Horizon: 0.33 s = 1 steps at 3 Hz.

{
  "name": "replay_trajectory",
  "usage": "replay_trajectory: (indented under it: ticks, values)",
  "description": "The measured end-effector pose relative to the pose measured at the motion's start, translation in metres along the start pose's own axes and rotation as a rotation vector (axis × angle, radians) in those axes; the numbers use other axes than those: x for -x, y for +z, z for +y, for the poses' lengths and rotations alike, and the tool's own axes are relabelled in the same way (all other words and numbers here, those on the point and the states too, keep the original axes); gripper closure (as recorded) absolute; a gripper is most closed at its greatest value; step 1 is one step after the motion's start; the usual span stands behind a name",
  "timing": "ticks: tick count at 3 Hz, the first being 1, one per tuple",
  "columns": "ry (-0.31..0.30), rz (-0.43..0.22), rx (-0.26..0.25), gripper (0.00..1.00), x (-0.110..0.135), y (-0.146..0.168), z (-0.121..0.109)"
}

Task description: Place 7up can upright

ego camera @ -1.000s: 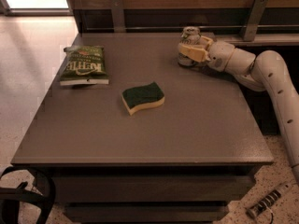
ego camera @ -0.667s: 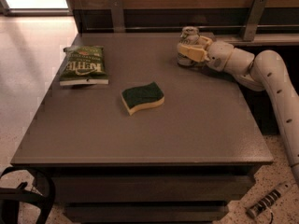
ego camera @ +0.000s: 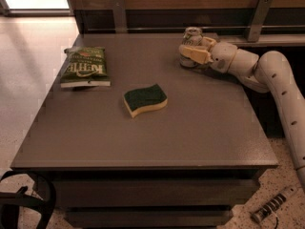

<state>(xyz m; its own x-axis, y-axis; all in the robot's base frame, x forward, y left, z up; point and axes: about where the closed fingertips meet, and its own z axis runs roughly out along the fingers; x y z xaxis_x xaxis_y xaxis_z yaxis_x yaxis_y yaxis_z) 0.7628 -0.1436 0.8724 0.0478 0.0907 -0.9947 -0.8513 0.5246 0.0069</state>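
One table (ego camera: 143, 142) fills the view. One arm (ego camera: 271, 75) reaches over the table's far right corner, and its gripper (ego camera: 189, 54) is open around the single 7up can (ego camera: 192, 33), which stands upright on the table there. One green snack bag (ego camera: 85, 67) lies at the table's far left. One sponge (ego camera: 145, 99) sits mid-table.

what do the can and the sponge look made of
Can, at the pincer on the far right of the table: probably metal, judging by its silvery, shiny top. Sponge: looks like soft foam, with a pale yellow base under a dark green matte layer.
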Motion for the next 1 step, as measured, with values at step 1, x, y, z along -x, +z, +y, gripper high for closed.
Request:
replay_trajectory:
  ticks: [1]
  values:
    - [0.000,0.000,0.006,0.00,0.0000,0.0036,0.0019]
